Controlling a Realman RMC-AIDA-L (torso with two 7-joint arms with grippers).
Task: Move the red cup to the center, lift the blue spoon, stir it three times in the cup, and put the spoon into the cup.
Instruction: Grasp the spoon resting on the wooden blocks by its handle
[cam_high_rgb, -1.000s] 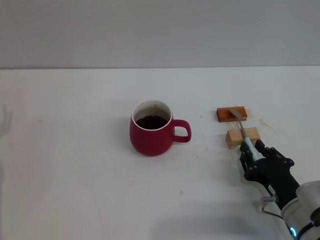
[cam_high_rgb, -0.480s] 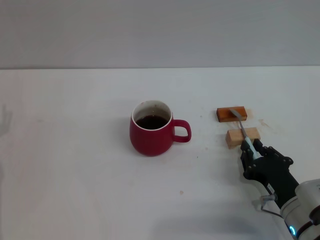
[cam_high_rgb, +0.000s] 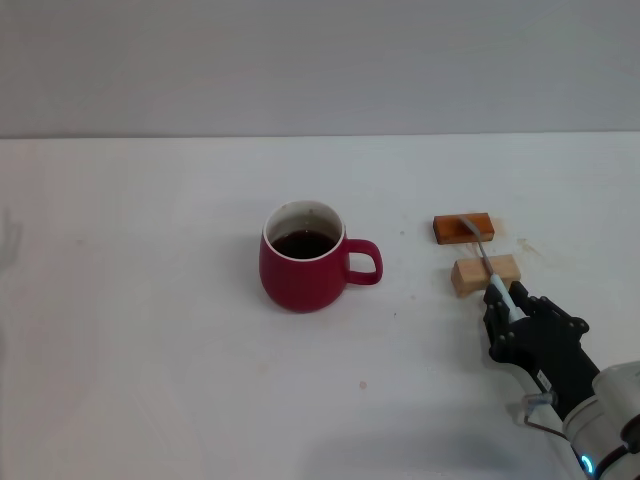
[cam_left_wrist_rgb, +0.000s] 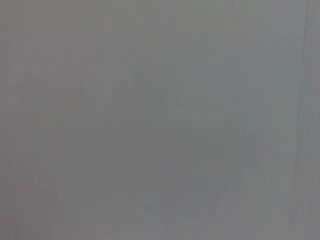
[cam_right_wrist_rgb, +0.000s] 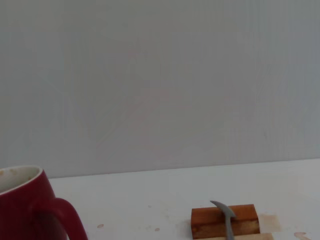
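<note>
While the right hand (cam_high_rgb: 503, 303) grips the blue spoon (cam_high_rgb: 487, 266) by its pale handle, this light, slim, slippery utensil bridges two blocks (cam_high_rgb: 464, 228); left hand unseen.

Right gripper (cam_high_rgb: 503, 306) has eased back toward the robot along the blue spoon (cam_high_rgb: 483, 257): fingertips sat close against the pale wooden block (cam_high_rgb: 486, 273) a second ago, now a little nearer the table's front edge, around the light-blue handle end. Drift is slight, most of it within the last half second. The exposed stretch of handle between block and fingers looks marginally longer.
</note>
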